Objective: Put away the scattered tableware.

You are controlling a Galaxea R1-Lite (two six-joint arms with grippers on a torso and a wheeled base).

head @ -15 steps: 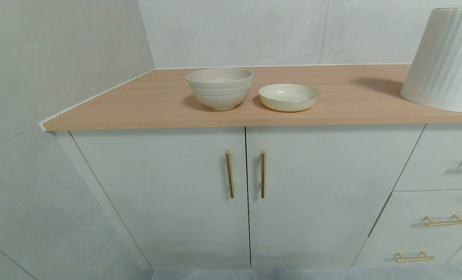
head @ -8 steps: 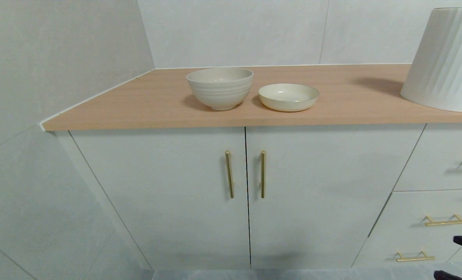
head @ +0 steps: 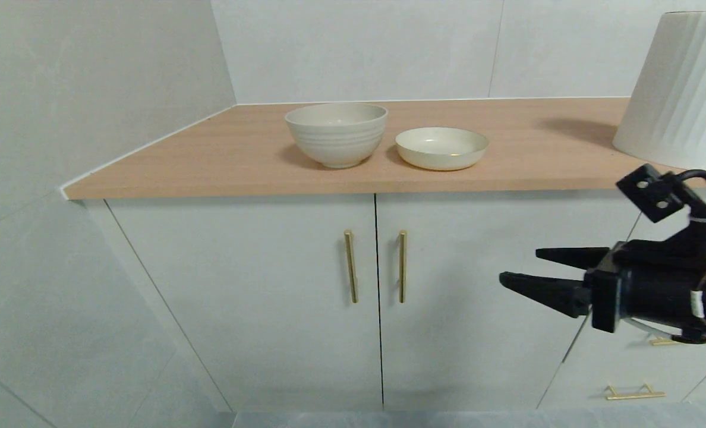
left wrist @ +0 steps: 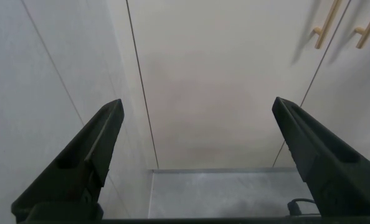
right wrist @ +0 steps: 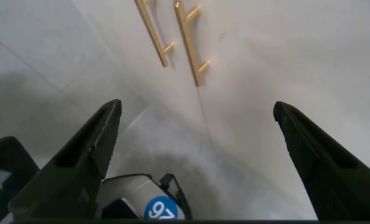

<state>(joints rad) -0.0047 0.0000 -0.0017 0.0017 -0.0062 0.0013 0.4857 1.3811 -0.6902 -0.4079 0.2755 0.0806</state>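
Head view: deep ribbed bowl point(head: 336, 134) upright on wooden countertop point(head: 210, 160), toward the back, left of centre. Shallow cream dish point(head: 441, 147) just beside it on the robot's right, apart, not touching. Both empty as far as visible. Large white ribbed vessel point(head: 680, 89) well apart at far right of the counter. Below the counter, two closed cabinet doors point(head: 258, 297) with a pair of upright brass handles point(head: 350, 267) flanking the centre seam. Drawer fronts at lower right with a horizontal brass pull point(head: 635, 392).

Right gripper point(head: 519, 266) in front of the right-hand door, below counter level, pointing toward the handles, fingers apart, nothing between them, well clear of bowl and dish. Right wrist view: same gripper point(right wrist: 196, 104) spread wide, brass handles point(right wrist: 191, 43) ahead, touching nothing.

Left wrist view: left gripper point(left wrist: 197, 102) fingers wide apart, holding nothing, low, facing the left door panel point(left wrist: 222, 87) with grey floor point(left wrist: 222, 193) beneath.
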